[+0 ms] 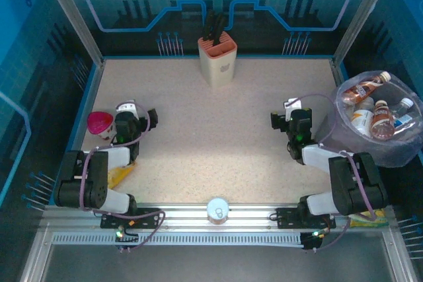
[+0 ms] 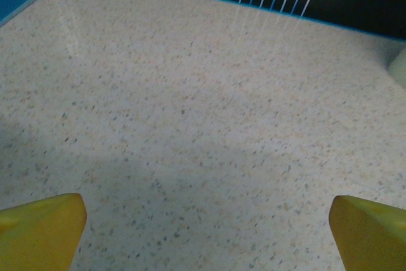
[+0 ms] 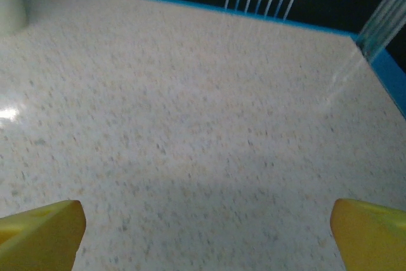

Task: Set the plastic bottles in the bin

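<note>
The bin (image 1: pixel 345 138), lined with a pale lavender bag, stands at the table's right edge. Several plastic bottles lie inside it: a brown one (image 1: pixel 363 90), one with a white label (image 1: pixel 361 121), a clear one with a red label (image 1: pixel 383 121) and a clear one with a blue label (image 1: pixel 401 111). My right gripper (image 1: pixel 289 119) sits just left of the bin, and its yellow fingertips (image 3: pixel 44 233) stand wide apart, open over bare table (image 3: pixel 208 220). My left gripper (image 1: pixel 136 113) rests at the left side, also open (image 2: pixel 209 220) over bare speckled table.
A pink-lidded cup (image 1: pixel 100 123) stands right beside the left gripper. A beige knife block (image 1: pixel 217 57) is at the back centre. A round silver can (image 1: pixel 217 209) sits on the front rail. A yellow item (image 1: pixel 122 175) lies under the left arm.
</note>
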Controlling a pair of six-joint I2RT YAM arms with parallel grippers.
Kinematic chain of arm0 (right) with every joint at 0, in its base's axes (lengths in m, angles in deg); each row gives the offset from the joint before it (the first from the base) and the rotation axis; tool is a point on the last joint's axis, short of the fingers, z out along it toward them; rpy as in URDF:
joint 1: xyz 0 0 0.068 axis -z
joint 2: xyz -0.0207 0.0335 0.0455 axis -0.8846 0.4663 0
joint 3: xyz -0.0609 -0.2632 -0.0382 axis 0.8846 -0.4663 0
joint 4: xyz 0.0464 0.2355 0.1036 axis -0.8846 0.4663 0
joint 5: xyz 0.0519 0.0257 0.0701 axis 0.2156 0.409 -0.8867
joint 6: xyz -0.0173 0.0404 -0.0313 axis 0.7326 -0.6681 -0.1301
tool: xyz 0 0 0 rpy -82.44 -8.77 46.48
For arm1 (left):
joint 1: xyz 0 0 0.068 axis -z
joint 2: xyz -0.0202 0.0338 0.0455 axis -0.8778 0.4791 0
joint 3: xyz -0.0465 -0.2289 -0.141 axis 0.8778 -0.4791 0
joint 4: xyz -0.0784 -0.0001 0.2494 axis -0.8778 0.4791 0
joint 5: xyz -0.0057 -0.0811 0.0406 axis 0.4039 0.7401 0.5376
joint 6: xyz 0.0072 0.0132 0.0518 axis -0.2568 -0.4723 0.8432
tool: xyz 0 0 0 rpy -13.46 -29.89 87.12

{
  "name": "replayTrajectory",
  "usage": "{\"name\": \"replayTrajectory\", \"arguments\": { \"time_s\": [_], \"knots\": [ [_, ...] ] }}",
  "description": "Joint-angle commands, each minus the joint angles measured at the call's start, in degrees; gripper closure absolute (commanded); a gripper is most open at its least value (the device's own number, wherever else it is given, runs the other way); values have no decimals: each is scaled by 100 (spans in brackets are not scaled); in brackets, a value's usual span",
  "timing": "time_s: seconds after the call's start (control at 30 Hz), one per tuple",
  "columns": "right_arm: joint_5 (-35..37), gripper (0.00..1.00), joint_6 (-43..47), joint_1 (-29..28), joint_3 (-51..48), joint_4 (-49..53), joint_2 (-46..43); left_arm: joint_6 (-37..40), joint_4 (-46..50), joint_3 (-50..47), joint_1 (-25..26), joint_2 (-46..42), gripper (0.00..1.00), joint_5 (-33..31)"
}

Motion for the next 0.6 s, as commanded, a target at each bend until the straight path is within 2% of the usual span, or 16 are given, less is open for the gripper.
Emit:
{"name": "replayTrajectory", "arguments": {
  "time_s": [0.0,0.07,0.1,0.13,0.17,0.3,0.57],
  "knots": [
    [-130,0,-51,27,-331,-1756,753,214,-661,-215,-1,41,1,218],
    [-184,0,-133,6,-318,-1443,606,257,-1249,-415,71,353,1,149],
    [-219,0,-120,37,-360,-1671,673,335,-2038,-539,87,743,1,87],
    [-199,0,-134,59,-343,-1628,691,398,-2120,-567,142,746,1,106],
    [-221,0,-181,79,-270,-1390,637,317,-1586,-477,159,539,1,14],
    [-316,0,-292,207,-176,-1275,665,468,-992,-117,286,598,1,-112],
    [-270,0,-328,227,-195,-1277,647,492,-1114,-143,294,638,1,-125]
  ]
}}
